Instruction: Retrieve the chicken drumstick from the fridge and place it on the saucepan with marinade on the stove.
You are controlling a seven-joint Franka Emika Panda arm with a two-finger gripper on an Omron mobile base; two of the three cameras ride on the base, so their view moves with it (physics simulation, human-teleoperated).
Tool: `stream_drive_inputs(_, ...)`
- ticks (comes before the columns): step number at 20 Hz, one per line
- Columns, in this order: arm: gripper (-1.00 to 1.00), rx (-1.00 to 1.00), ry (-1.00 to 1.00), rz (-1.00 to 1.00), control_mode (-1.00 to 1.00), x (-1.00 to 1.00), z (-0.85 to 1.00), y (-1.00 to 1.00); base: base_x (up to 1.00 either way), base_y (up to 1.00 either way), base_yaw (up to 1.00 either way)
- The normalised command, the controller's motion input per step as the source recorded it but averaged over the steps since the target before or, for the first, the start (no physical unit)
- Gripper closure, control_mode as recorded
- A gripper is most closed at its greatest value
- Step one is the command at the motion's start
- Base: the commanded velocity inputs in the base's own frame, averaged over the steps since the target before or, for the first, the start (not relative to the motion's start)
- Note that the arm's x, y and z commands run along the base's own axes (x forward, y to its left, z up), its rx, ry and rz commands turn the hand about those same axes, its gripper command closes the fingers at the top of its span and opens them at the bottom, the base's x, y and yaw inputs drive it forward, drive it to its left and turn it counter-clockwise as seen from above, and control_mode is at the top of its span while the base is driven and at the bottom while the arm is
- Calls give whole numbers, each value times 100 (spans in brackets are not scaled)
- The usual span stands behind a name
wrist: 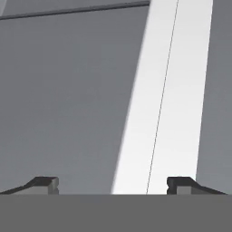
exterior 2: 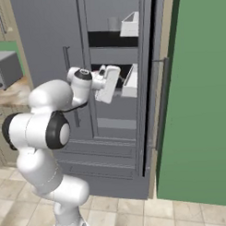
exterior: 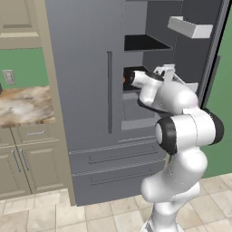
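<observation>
**Reaching into the open fridge, fingers spread wide**

Reaching with the white arm into the right half of the fridge, at the height of the middle shelf. Standing with the right door swung partly open and the left door shut, its long bar handle upright beside the opening. Holding the gripper well apart and empty in the hand view, one dark fingertip at each lower corner, nothing between them. Facing the grey inner side of the open door there, with a pale slanted band running up between the tips. Showing a sliver of orange-red, likely the chicken drumstick, at the left edge of the dark middle shelf in the left base view, just beside the wrist and mostly hidden by it. Hanging two white door bins on the open door, upper and lower, the lower one near the hand. Sitting to the left, a marbled counter over beige cabinets.
</observation>
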Motion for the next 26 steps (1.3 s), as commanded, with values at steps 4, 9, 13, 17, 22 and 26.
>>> stream_drive_inputs(4, -100, -1, 11, -1, -100, 5, -9, -50, 0, 0, 0)
stream_drive_inputs(9, -100, -2, 16, -2, -100, 6, -21, -71, 0, 0, 0)
stream_drive_inputs(13, -100, -1, 16, 0, -100, 2, -35, -99, 0, 0, 0)
stream_drive_inputs(17, -100, 0, 5, 0, -100, -5, -15, -47, 0, 0, 0)
stream_drive_inputs(22, -100, 0, -20, 0, -100, -43, 0, 32, 0, 0, 0)
stream_drive_inputs(26, -100, 10, -51, -6, -100, -56, 1, 97, 0, 0, 0)
